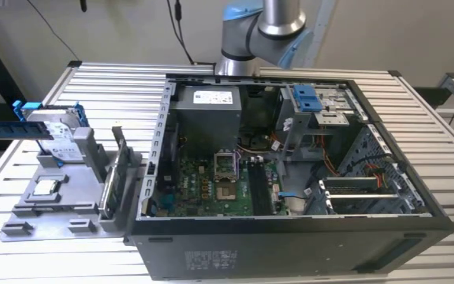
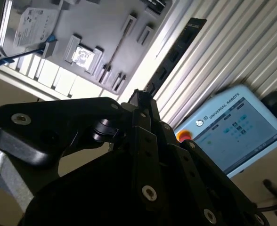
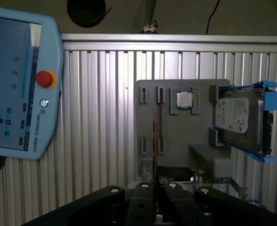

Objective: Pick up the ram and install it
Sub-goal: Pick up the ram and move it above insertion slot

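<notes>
The ram stands on edge as a thin dark line in the slots of a grey fixture; in the second wrist view the ram lies between the same slot blocks. My gripper hangs well above the fixture and apart from the ram. Its black fingers nearly meet at the tip, shut on another ram. In the exterior view the fixture sits to the left of the open computer case, whose motherboard has long dark slots. The arm's elbow rises behind the case.
A hard drive in a blue frame leans at the fixture's back, a small square chip sits in front of it, and an upright card stands by the case wall. A teach pendant lies beside the fixture over the ribbed metal table.
</notes>
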`<move>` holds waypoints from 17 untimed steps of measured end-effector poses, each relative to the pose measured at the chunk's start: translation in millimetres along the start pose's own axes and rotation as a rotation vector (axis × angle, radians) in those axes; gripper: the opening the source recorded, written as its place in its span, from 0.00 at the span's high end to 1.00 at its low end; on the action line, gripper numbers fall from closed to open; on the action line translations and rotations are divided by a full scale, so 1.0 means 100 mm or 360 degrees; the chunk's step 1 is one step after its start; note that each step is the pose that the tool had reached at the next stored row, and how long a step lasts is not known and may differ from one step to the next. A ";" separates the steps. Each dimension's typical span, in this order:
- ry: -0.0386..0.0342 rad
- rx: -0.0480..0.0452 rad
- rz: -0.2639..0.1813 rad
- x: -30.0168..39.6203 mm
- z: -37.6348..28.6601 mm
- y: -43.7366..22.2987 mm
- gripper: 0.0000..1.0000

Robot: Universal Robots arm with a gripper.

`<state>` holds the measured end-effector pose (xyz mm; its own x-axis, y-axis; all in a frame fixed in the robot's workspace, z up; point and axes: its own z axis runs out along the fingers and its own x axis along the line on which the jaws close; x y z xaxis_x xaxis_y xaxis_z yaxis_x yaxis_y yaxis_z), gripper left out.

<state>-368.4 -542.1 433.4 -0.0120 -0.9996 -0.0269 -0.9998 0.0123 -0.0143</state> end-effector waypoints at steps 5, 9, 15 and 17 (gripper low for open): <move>0.0000 0.0000 0.0000 -0.001 0.002 -0.093 0.86; 0.0000 0.0000 0.0000 -0.002 0.003 -0.166 0.86; 0.0000 -0.0001 0.0000 -0.003 0.005 -0.278 0.86; 0.0000 -0.0001 0.0000 -0.004 0.005 -0.314 0.86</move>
<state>-337.0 -542.1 433.3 -0.0120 -0.9996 -0.0270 -0.9998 0.0124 -0.0138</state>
